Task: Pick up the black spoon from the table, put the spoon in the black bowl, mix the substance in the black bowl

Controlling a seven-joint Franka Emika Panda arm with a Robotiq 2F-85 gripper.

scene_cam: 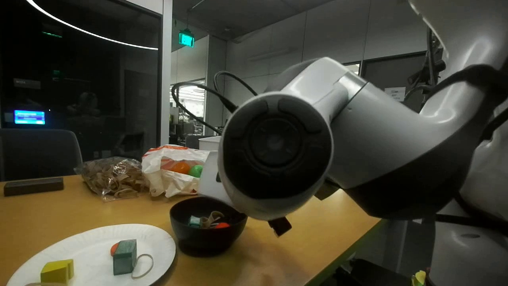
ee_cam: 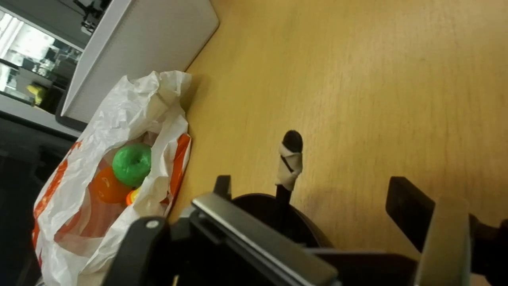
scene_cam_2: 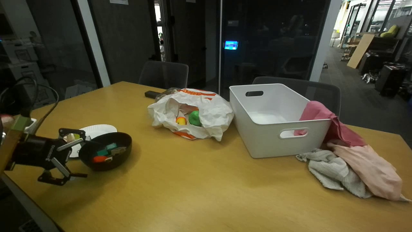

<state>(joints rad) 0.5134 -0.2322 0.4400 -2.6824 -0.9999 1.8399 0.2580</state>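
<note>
Jutting from the round bowl (scene_cam: 207, 241), the spoon (ee_cam: 283, 194) wears tan wrapping (ee_cam: 289, 171).

Table (scene_cam_2: 199, 193): bears all below; sides as seen in an exterior view.
Bowl (scene_cam_2: 109, 166): near left edge, substance (scene_cam_2: 103, 152) inside.
Spoon (ee_cam: 290, 163): overlaps bowl rim in wrist view, lower end indistinct.
Plate (scene_cam_2: 98, 129): behind bowl, leftward, partly hidden; blocks (scene_cam: 125, 260) on it.
Bag (scene_cam_2: 209, 111): behind bowl, rightward, well apart.
Bin (scene_cam_2: 267, 141): right of bag, just beside.
Cloths (scene_cam_2: 370, 172): right of bin, one over its corner.
</note>
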